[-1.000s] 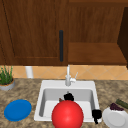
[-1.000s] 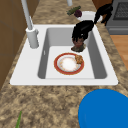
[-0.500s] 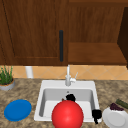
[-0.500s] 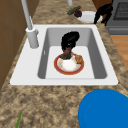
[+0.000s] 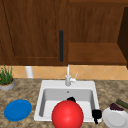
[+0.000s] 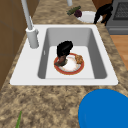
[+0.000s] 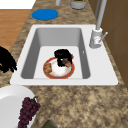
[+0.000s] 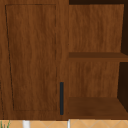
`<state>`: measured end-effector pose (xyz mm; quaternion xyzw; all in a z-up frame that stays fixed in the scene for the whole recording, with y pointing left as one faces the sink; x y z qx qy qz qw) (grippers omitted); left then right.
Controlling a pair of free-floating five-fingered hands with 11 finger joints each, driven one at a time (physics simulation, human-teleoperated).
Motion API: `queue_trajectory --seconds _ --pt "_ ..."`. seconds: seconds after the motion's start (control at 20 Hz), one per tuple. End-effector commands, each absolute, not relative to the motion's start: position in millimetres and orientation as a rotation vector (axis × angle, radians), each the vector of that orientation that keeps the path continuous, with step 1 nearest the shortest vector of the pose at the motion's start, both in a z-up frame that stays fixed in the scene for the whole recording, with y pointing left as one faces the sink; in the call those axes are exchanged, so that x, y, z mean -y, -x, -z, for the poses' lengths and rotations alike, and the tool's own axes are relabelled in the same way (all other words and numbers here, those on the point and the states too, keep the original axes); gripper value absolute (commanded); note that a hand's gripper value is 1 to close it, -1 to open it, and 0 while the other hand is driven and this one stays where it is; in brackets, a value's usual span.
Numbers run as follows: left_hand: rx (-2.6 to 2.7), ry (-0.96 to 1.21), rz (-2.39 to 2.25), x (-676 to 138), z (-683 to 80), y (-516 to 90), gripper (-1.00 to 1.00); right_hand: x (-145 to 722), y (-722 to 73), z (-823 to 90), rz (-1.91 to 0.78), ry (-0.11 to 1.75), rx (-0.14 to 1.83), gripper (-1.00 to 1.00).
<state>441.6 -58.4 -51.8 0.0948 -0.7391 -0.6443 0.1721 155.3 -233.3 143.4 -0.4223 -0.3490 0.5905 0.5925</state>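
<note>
Since half a second ago the left hand (image 6: 64,48) is sinking lower into the sink (image 6: 100,75), coming down onto the far side of the red-rimmed plate (image 6: 75,71). Its fingers are holding a dark brown, scrubber-like thing to the plate's edge nearest the faucet (image 6: 32,37). That brown thing is standing tilted up under the hand, its wider end down on the plate. A golden, crusty piece of food (image 6: 79,59) is sitting on the opposite side of the same plate, apart from the hand.

The right hand (image 6: 103,12) is hanging over the counter (image 6: 50,105) beside the sink's right end, fingers drooping loosely and gripping nothing. Just beside it a white plate (image 7: 10,105) is carrying a bunch of purple grapes (image 7: 27,110). A blue plate (image 7: 45,14) is lying on the counter at the sink's left.
</note>
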Motion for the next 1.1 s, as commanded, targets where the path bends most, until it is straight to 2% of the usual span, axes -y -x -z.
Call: queue_trajectory --seconds 0.0,0.35,0.55,0.6,1.05 --pt "2.118 -0.264 1.801 56 83 -469 1.0 233 -155 -143 -1.373 0.982 0.812 0.0" --pt "2.042 -0.243 1.818 81 111 -463 1.0 233 -155 -143 -1.373 0.982 0.812 0.0" --pt "2.078 -0.314 1.85 77 86 -449 1.0 233 -155 -143 -1.373 0.982 0.812 0.0" --pt "2.08 -0.321 1.865 77 83 -448 -1.0 233 -155 -143 -1.373 0.982 0.812 0.0" --pt "2.051 -0.298 1.864 78 21 -451 -1.0 233 -155 -143 -1.373 0.982 0.812 0.0"
